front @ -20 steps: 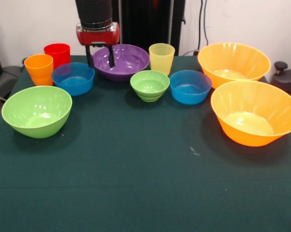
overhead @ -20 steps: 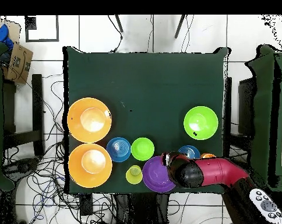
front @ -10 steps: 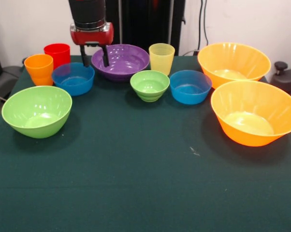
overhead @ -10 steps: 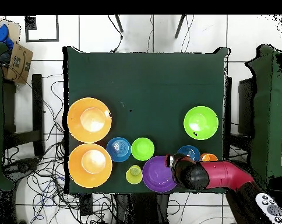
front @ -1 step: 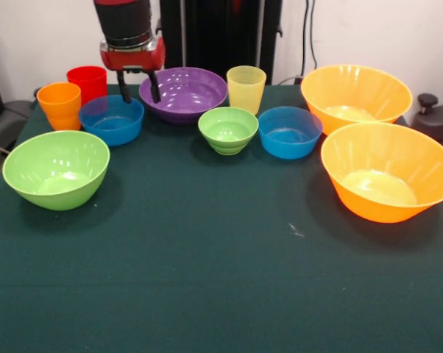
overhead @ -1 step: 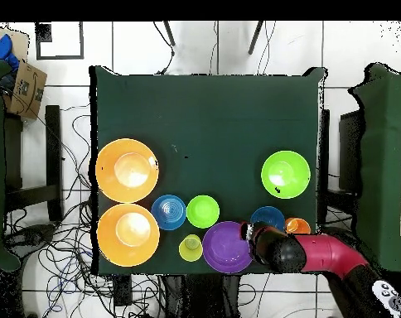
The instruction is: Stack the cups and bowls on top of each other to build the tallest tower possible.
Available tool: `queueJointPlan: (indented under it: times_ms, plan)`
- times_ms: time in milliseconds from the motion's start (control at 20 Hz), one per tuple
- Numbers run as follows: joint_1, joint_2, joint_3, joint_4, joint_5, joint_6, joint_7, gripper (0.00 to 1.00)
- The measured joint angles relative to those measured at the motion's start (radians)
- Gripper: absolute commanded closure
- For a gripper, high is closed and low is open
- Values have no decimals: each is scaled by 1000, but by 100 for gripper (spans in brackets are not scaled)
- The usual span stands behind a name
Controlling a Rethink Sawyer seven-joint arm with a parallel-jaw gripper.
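**Nothing stacked yet; gripper poised between blue and purple bowls**

Nearest the camera, the table (front @ -1 step: 221,294) is bare cloth, which leaves room for building. Next come the large green bowl (front @ -1 step: 56,169) on one side and a very large orange bowl (front @ -1 step: 389,172) on the other, each sitting upright and apart, so either could serve as a base. Further back, the small green bowl (front @ -1 step: 228,129) and a small blue bowl (front @ -1 step: 290,132) sit close together, with the second orange bowl (front @ -1 step: 356,95) behind. Farther still, the other blue bowl (front @ -1 step: 112,119) stands just in front of the orange cup (front @ -1 step: 59,104) and red cup (front @ -1 step: 87,82). The gripper (front @ -1 step: 137,87) hangs empty, fingers parted wide, above the gap between that blue bowl and the purple bowl (front @ -1 step: 183,93); it probably aims at one rim. The yellow cup (front @ -1 step: 246,89) stands beside the purple bowl. No tower exists.
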Motion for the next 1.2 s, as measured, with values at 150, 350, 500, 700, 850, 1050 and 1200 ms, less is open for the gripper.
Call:
queueJointPlan:
  times_ms: [150,350,500,700,850,1050,1200]
  plan:
    - [-27,13,19,0,4,0,0,0]
    - [-45,31,43,0,11,0,0,0]
    - [-55,40,61,0,21,0,0,0]
    - [-65,49,86,0,48,0,0,0]
    - [-63,58,89,0,64,0,0,0]
    - [-47,57,82,0,66,0,0,0]
    - [0,47,51,-4,62,0,0,0]
